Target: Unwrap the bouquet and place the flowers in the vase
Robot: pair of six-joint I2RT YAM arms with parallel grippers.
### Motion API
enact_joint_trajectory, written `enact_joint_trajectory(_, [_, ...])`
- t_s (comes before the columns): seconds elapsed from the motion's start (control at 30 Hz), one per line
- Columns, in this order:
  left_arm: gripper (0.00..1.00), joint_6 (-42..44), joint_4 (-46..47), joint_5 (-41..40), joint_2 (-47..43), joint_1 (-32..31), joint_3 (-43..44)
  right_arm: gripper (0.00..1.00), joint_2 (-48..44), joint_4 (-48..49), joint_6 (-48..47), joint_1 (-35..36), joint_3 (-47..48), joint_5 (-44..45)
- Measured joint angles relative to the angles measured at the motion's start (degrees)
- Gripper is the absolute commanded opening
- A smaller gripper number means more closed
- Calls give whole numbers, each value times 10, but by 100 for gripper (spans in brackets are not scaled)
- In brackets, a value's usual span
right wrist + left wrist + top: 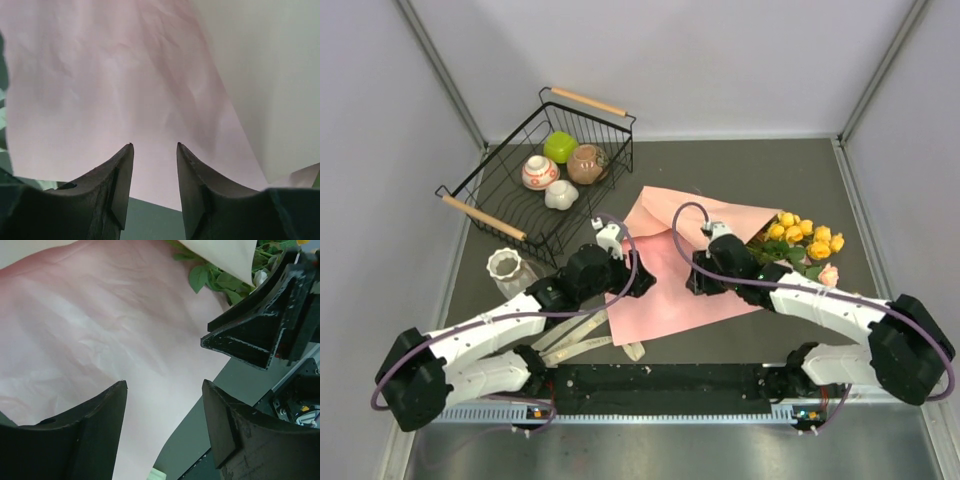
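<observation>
The bouquet's pink wrapping paper (pixel 660 290) lies opened flat on the dark table, and it fills the left wrist view (pixel 100 330) and the right wrist view (pixel 125 75). The flowers, yellow roses (pixel 805 238) and one pink rose (pixel 828 275) with green leaves (pixel 210 275), lie at the paper's right edge, partly under a raised fold. The white ribbed vase (pixel 510 270) stands upright at the left. My left gripper (pixel 642 281) (pixel 165 385) hovers open over the paper's near left part. My right gripper (pixel 694 281) (pixel 155 146) is open just above the paper, nothing between its fingers.
A black wire basket (pixel 588 101) at the back left holds a brown pot (pixel 586 164), a white-and-red pot (pixel 540 172), a green object (pixel 560 146) and a small white piece. Cream ribbon strips (pixel 582 331) lie by the near edge. The two grippers are close together.
</observation>
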Motion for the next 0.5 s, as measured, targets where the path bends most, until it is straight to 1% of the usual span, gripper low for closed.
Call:
enact_joint_trajectory(0.1, [69,-11,0,-7,-15,0,-20,50,14,41,10,0,-56,29])
enact_joint_trajectory(0.2, [70,-16,0,-7,-16,0,-24,53,57,89,3,0,-58,73])
enact_joint_trajectory(0.27, [71,-20,0,-7,-16,0,-24,54,84,119,-8,0,-54,114])
enact_joint_trajectory(0.4, [72,-24,0,-2,-16,0,-24,54,132,165,-46,-3,-21,193])
enact_joint_trajectory(0.5, [72,-24,0,0,-17,0,-24,55,188,198,-78,-22,39,223])
